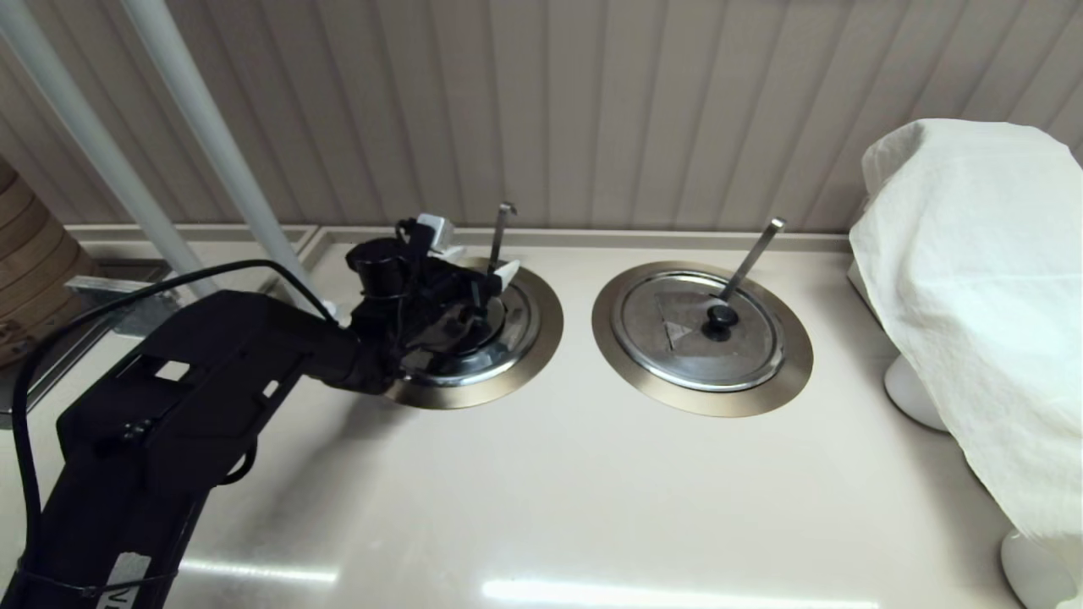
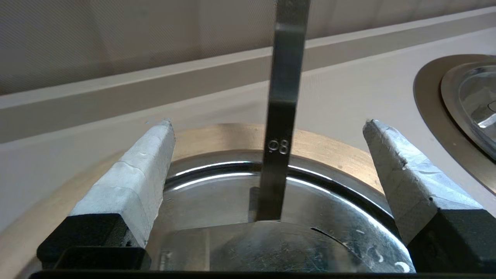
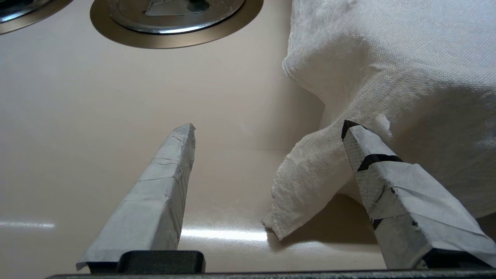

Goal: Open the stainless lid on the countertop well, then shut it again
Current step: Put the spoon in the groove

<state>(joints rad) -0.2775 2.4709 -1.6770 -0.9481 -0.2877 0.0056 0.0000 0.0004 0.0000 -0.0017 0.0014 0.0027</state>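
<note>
The stainless lid (image 1: 518,328) lies on the left countertop well, whose brushed rim ring (image 1: 548,315) shows around it. The thin hook-tipped ladle handle (image 1: 501,230) rises from the lid's far side. My left gripper (image 1: 472,254) hovers low over the lid's centre and hides the black knob. In the left wrist view the left gripper (image 2: 267,124) is open, its taped fingers (image 2: 131,182) straddling the ladle handle (image 2: 283,97) above the lid (image 2: 209,193) and rim (image 2: 333,151), touching nothing. My right gripper (image 3: 269,126) is open over bare countertop.
The twin lid (image 1: 677,338) with black knob (image 1: 721,317) and straight ladle handle (image 1: 753,254) sits to the right. A white cloth (image 1: 973,296) drapes over objects at far right, close to my right gripper's fingers (image 3: 383,174). White poles (image 1: 211,144) and a bamboo steamer (image 1: 25,254) stand at left.
</note>
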